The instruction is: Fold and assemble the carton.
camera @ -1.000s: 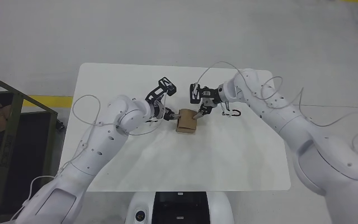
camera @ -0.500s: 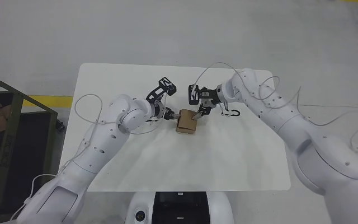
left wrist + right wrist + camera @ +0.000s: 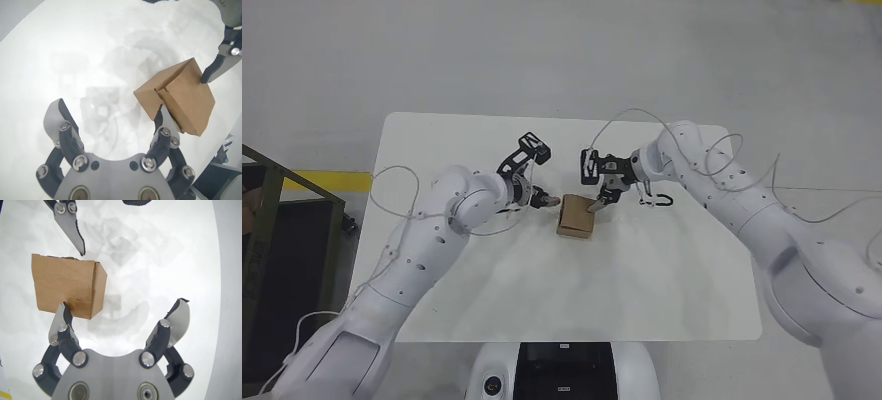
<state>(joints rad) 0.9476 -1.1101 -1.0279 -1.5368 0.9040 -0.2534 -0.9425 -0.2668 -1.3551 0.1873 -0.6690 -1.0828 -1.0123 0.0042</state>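
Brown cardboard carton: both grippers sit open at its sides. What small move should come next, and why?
Probably ease the open left gripper inward so its fingertip presses the brown cardboard carton at its end flap. That flap's seam looks not fully closed beside the fingertip, while one finger of the open right gripper braces the far side.

The right gripper (image 3: 122, 301) stands spread wide over the white counter (image 3: 179, 256). One of its fingers (image 3: 63, 311) touches the brown carton (image 3: 64, 283) at the carton's 6 o'clock edge. The other finger hangs well apart from the carton, toward 4 o'clock. At the carton's 12 o'clock edge, the left arm's finger (image 3: 73, 234) points its tip just beside the cardboard. A narrow panel folds down along the carton's 3 o'clock side.
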